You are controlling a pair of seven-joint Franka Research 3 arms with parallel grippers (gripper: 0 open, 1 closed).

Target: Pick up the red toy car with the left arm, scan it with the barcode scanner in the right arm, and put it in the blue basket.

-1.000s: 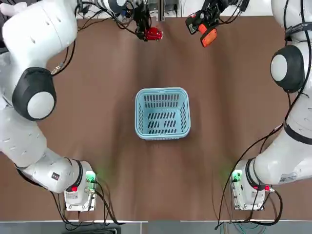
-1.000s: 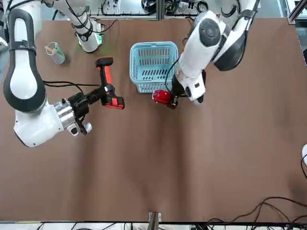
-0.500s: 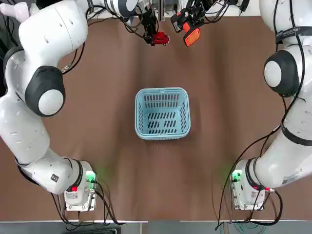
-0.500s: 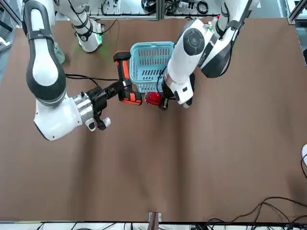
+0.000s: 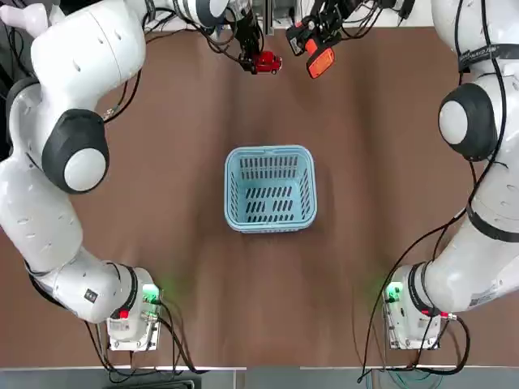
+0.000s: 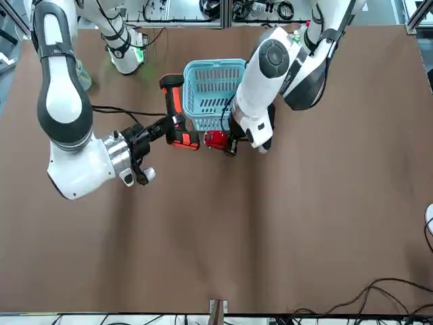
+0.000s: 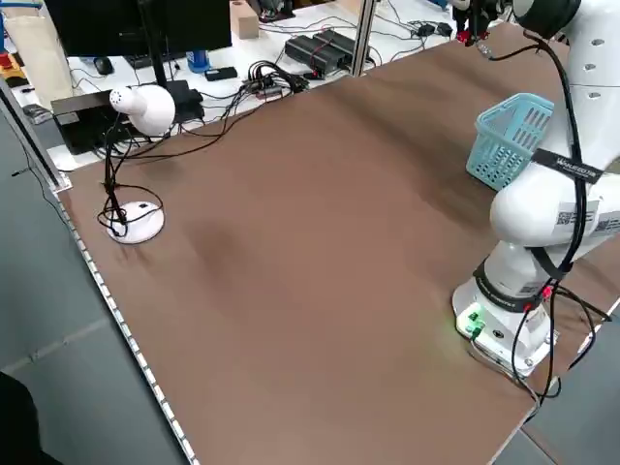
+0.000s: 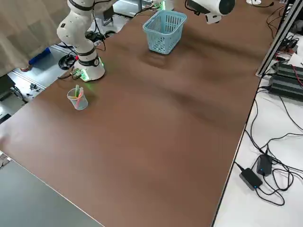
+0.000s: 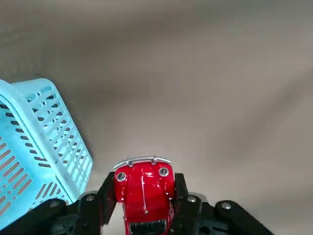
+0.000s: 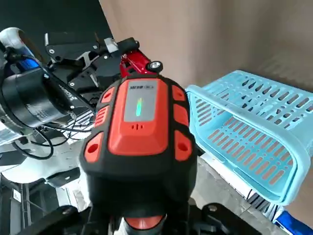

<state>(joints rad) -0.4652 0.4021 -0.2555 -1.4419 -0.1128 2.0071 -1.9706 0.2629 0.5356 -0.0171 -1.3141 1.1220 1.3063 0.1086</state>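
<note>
Above the far part of the table (image 5: 365,186), pinching the red toy car (image 9: 145,196) by both sides in the left gripper (image 9: 145,186), with fingers closed on the body and the front bumper and headlights facing out past the tips. Lifted clear of the tabletop, outside the basket. Just beside, on the robot's right and apart from the car, holding the orange-and-black scanner (image 10: 139,117) in the right gripper (image 10: 143,220), with fingers shut around the handle. Seen from the right wrist, showing a small lit strip on the back of the scanner's head, with the car partly hidden beyond. Back towards the arms' bases, in the middle of the table between both arms, resting the blue basket (image 5: 270,190) upright, open at the top. Farther out, near the right arm's base, standing a clear cup (image 8: 78,98) with pens (image 8: 79,92) inside. Over at the robot's left, well apart from the basket, standing a white round-headed device (image 7: 145,108) on a round foot.
</note>
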